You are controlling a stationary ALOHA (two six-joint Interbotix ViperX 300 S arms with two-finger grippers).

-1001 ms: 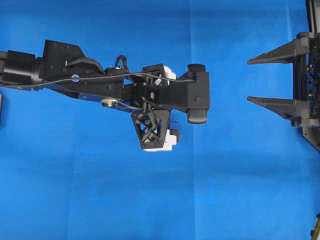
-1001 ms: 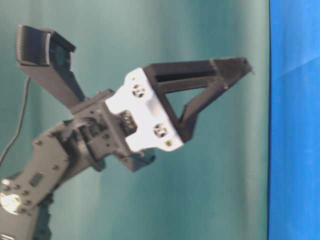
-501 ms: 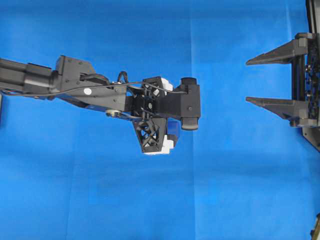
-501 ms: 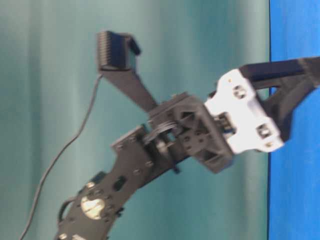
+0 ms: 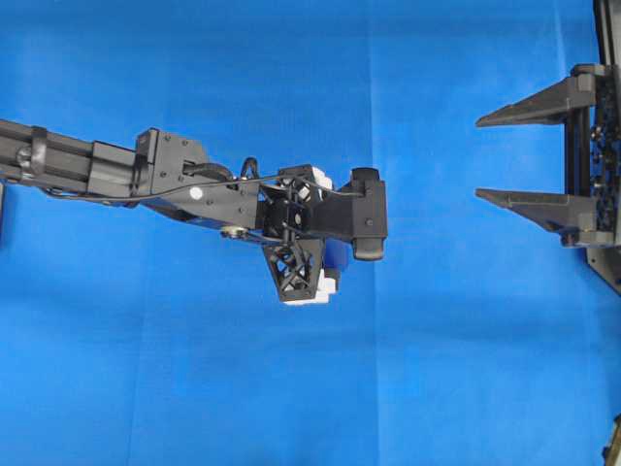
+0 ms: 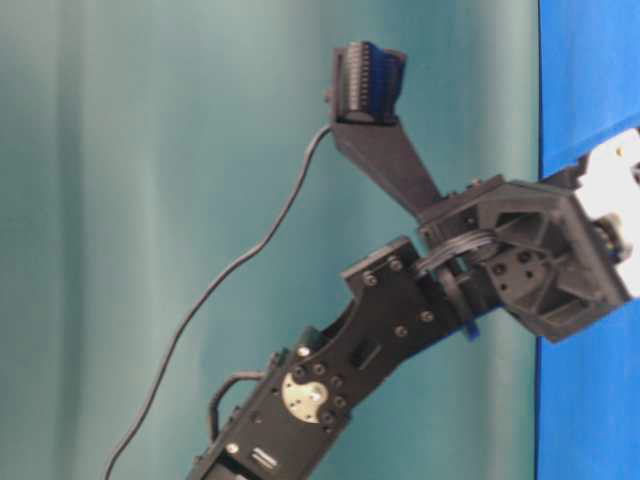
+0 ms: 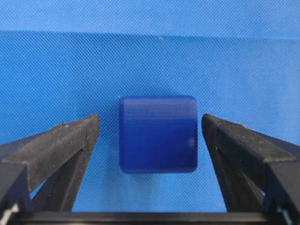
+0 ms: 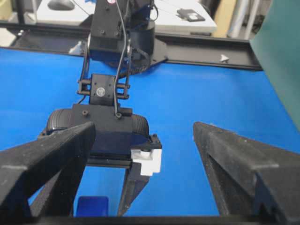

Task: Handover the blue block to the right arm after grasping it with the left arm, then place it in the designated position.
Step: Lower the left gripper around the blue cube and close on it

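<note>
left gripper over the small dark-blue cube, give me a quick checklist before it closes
1. Small dark-blue cube sits between the two black fingers of the left gripper: ok.
2. Left jaws stand wider than the cube, a gap on each side: ok.
3. Cube lies flat on the bright blue cloth, square to the fingers: ok.
4. Fingers low enough to clamp the cube's sides: cannot tell.
5. All-black right gripper is open, off to the side of the left arm: ok.
6. Designated position marked on the cloth: cannot tell.
</note>
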